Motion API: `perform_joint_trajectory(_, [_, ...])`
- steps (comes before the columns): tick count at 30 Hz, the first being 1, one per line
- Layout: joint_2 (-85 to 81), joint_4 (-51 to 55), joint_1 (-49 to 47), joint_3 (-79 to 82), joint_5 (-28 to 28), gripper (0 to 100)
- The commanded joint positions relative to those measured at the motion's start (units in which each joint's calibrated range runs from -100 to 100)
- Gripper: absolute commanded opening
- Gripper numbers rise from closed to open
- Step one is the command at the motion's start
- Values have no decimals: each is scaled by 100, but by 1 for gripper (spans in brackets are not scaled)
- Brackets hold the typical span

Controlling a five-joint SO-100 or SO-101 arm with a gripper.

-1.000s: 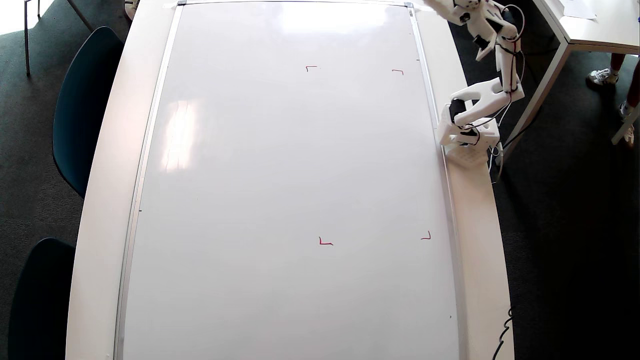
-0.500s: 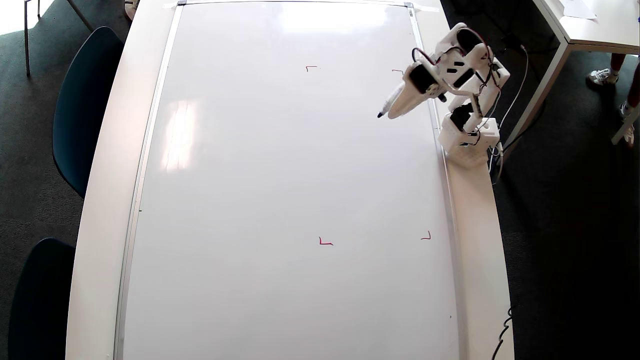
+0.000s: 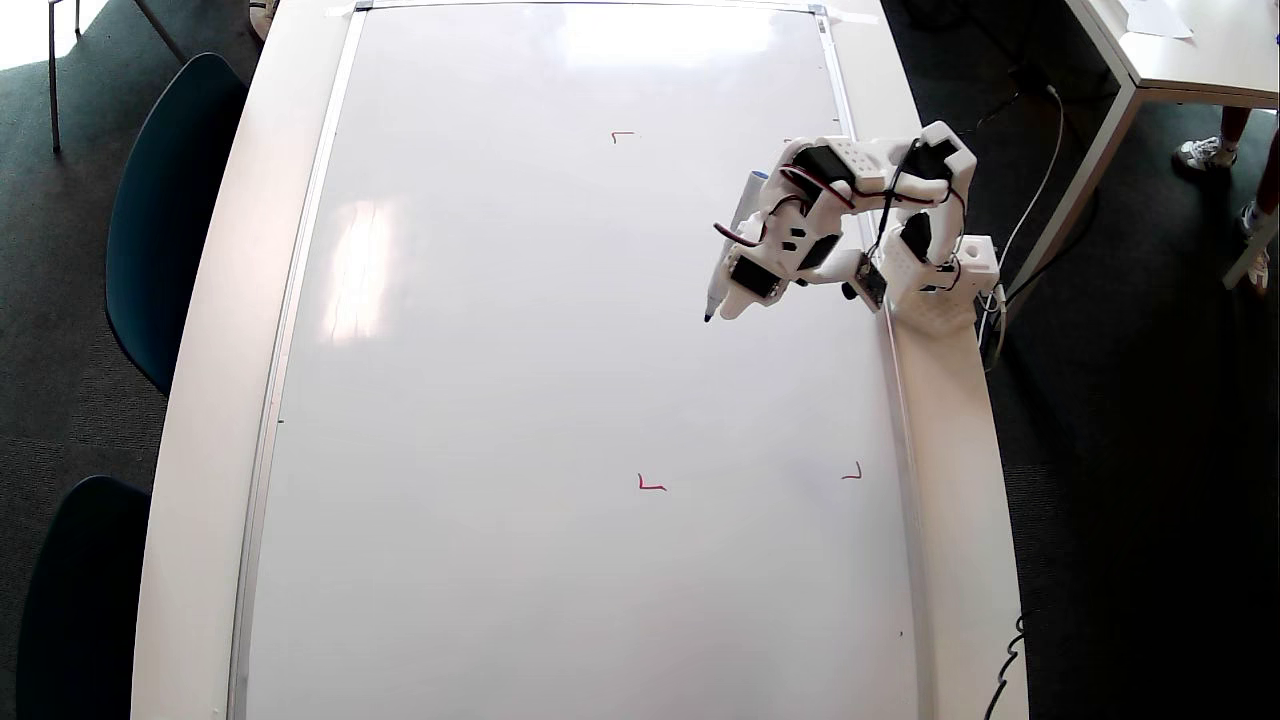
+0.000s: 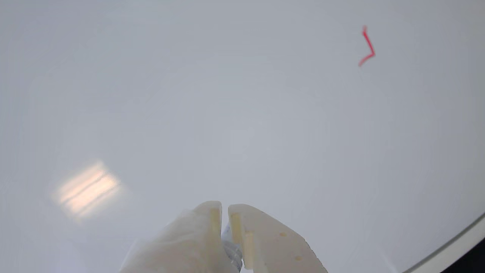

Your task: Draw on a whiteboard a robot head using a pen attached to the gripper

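While the board [image 3: 560, 380] is showing only its red corner marks [image 3: 651, 484] (no blue line anywhere), the drawing is not yet begun; the pincer [image 3: 733, 305], clamped on the pen [image 3: 728, 248], is hovering over the marked area's upper part in the overhead view.

The glossy whiteboard [image 3: 500, 400] lies flat and bears no blue lines. The white pen [image 3: 724, 262], blue end far and dark tip near, is over its right part.
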Motion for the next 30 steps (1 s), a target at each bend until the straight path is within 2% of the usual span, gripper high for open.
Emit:
perform_joint_trajectory(1, [434, -53, -58, -438, 462, 1])
perform_joint_trajectory(9, [2078, -36, -162, -2091, 829, 1])
perform_joint_trajectory(30, [3292, -331, -648, -2200, 893, 1])
